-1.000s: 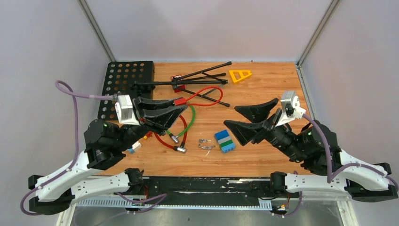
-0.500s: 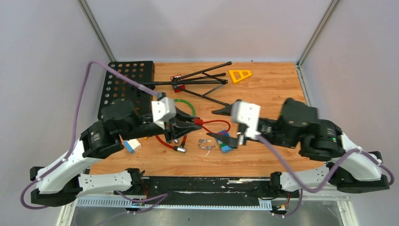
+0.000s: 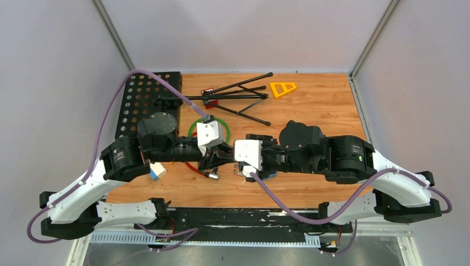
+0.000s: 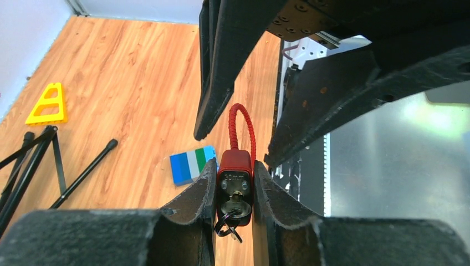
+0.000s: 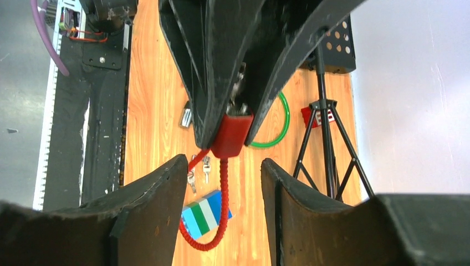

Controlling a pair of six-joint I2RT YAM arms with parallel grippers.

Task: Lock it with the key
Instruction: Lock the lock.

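Wood table [image 3: 310,105]. Left gripper [image 4: 235,177], reaching from 9 o'clock, clamps red lock [image 5: 231,134] above centre, long axis 9-to-3. Right gripper [image 5: 223,163], jaws apart and empty, faces it from 3 o'clock. Key [image 4: 229,220] sits in the 9 o'clock end, far from the right gripper.

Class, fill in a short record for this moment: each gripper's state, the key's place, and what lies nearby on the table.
Left gripper: shut on the red cable lock
Right gripper: open, just short of the lock, not touching it
Silver key: seemingly in the lock's keyhole
On the wooden table: blue, green and white striped block; yellow plastic triangle
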